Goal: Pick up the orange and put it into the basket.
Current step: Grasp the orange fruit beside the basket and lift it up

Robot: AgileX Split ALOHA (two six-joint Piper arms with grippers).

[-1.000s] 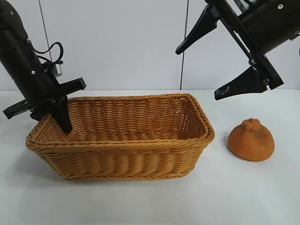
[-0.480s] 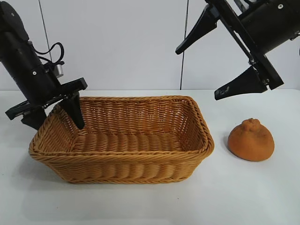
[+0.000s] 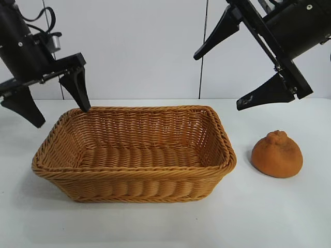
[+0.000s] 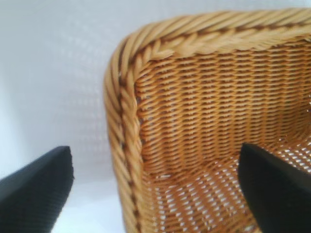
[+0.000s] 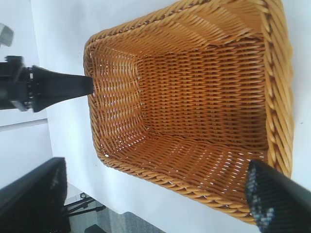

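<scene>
The orange (image 3: 277, 154), a dull knobbly dome, sits on the white table to the right of the basket (image 3: 129, 174), apart from it. The woven basket rests flat at centre left with nothing inside. My left gripper (image 3: 61, 114) hangs open just above the basket's left end, one finger outside the rim and one over the inside, touching nothing. The left wrist view shows that rim corner (image 4: 121, 97) below the open left gripper (image 4: 155, 155). My right gripper (image 3: 219, 81) is open high above the gap between basket and orange. The orange is out of both wrist views.
The right wrist view looks down on the basket (image 5: 279, 97) between the right gripper's (image 5: 155, 189) spread fingers, with a left arm finger (image 5: 63, 87) at its far end. A white wall stands behind the table. Bare table lies around the orange and in front of the basket.
The left gripper was shut on the basket's left wall; it opened, let go and rose above the rim. The basket settled flat. The right arm and the orange have not moved.
</scene>
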